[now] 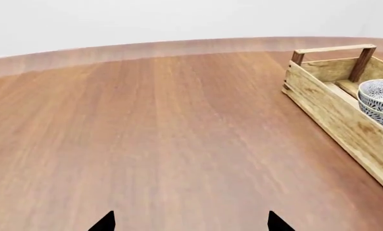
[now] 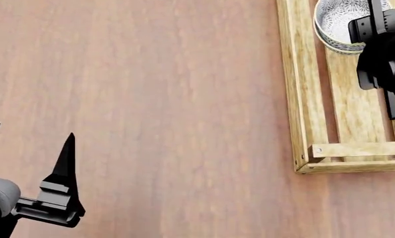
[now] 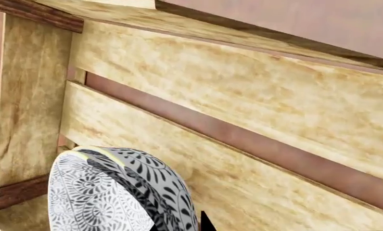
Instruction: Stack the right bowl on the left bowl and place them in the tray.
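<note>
Two patterned grey-and-white bowls sit nested as one stack (image 2: 333,25) inside the light-wood tray (image 2: 294,74), near its far end. The stack also shows in the left wrist view (image 1: 379,98) and the right wrist view (image 3: 101,192). My right gripper (image 2: 376,20) is over the tray. Its fingertips straddle the stack's rim wall, one inside and one outside, close together (image 3: 180,225). My left gripper (image 2: 31,130) is open and empty above the bare table, well left of the tray (image 1: 326,110). Its tips are spread wide (image 1: 191,224).
The tray's slatted bottom (image 3: 243,96) has gaps showing the table. A light-wood handle bar (image 1: 336,49) spans the tray's far end. The brown wooden tabletop (image 2: 151,99) stretches left of the tray to a curved far edge (image 1: 146,48).
</note>
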You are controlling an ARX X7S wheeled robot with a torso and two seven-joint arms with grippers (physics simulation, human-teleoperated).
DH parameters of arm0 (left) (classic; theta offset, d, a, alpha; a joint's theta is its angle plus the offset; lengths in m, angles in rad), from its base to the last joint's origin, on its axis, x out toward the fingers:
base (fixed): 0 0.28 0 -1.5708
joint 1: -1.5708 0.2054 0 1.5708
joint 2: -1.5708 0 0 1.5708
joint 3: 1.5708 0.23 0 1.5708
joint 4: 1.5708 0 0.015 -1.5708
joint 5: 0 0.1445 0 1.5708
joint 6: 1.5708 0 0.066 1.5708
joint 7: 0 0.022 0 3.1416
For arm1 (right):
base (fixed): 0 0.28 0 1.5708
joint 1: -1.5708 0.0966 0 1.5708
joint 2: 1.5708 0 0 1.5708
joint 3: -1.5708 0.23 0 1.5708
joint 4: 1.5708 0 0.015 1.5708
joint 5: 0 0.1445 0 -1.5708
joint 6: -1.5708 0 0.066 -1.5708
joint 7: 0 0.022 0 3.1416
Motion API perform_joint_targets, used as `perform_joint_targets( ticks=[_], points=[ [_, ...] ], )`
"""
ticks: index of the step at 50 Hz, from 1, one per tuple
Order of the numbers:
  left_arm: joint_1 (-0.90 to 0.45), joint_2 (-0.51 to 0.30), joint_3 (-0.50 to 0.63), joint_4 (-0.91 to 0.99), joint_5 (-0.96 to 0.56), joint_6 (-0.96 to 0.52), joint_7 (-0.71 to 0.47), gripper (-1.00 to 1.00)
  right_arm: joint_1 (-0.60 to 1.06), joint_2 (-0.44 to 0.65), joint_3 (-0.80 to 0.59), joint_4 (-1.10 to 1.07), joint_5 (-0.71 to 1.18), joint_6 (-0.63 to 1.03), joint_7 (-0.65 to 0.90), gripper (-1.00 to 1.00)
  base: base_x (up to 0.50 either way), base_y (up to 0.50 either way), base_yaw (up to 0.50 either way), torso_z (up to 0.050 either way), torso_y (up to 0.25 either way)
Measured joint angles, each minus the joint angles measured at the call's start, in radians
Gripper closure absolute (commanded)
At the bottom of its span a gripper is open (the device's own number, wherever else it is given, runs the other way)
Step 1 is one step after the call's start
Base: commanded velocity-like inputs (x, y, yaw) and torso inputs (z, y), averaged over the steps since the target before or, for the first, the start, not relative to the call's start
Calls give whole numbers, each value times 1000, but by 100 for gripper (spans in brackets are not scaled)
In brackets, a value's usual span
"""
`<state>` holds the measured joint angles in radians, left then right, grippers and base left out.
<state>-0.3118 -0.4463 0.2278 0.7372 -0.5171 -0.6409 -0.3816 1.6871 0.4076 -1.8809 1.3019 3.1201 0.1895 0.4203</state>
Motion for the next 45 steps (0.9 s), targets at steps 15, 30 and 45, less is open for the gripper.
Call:
perform_joint_targets(
  ticks=[15, 30, 45],
  points=[
    [7, -3, -5, 4, -5, 20, 2, -100, 7, 0, -14, 0, 3, -22, 51, 100, 0, 0, 0, 0, 0],
    [14, -5, -5, 3, -7, 33, 1, -100, 17, 2, -23, 5, -7, -9, 65, -100, 0, 0, 0, 0, 0],
    [21, -6, -4, -1, -8, 45, 0, -100, 56, -14, -103, 6, -25, -81, 60, -100, 0, 0, 0, 0, 0]
  ],
)
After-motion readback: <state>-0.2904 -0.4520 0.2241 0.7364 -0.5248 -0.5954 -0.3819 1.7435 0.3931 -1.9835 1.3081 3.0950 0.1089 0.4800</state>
